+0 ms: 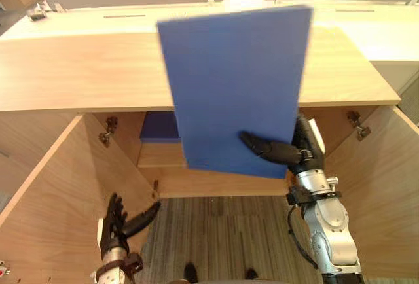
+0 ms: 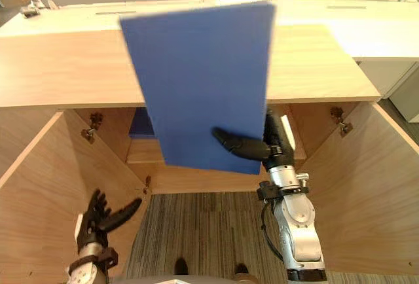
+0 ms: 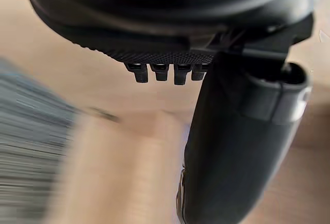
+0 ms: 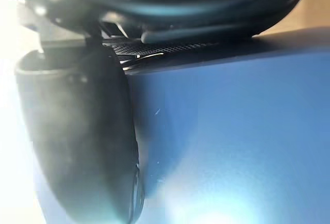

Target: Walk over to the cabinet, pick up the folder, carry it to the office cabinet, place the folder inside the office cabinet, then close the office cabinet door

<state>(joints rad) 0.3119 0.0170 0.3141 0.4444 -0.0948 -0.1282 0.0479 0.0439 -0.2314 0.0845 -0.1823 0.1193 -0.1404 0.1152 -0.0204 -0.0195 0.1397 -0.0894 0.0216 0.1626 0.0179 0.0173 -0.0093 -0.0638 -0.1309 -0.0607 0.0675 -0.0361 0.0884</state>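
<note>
A flat blue folder [image 1: 236,88] stands upright and slightly tilted in front of the wooden office cabinet [image 1: 78,68], above its open compartment. My right hand [image 1: 294,150] pinches the folder's lower right corner, with the thumb [image 4: 87,141] pressed on its near face and the fingers behind it. Low down beside the open left door [image 1: 46,199], my left hand [image 1: 121,222] hangs open and empty, fingers spread. Inside the cabinet another blue item [image 1: 159,128] lies on the shelf [image 1: 157,154].
Both cabinet doors stand open, the right door [image 1: 386,192] close to my right arm. Striped carpet [image 1: 222,231] lies between them. A white desk surface [image 1: 380,29] runs behind the cabinet top. A dark small object [image 1: 36,13] sits at the far left.
</note>
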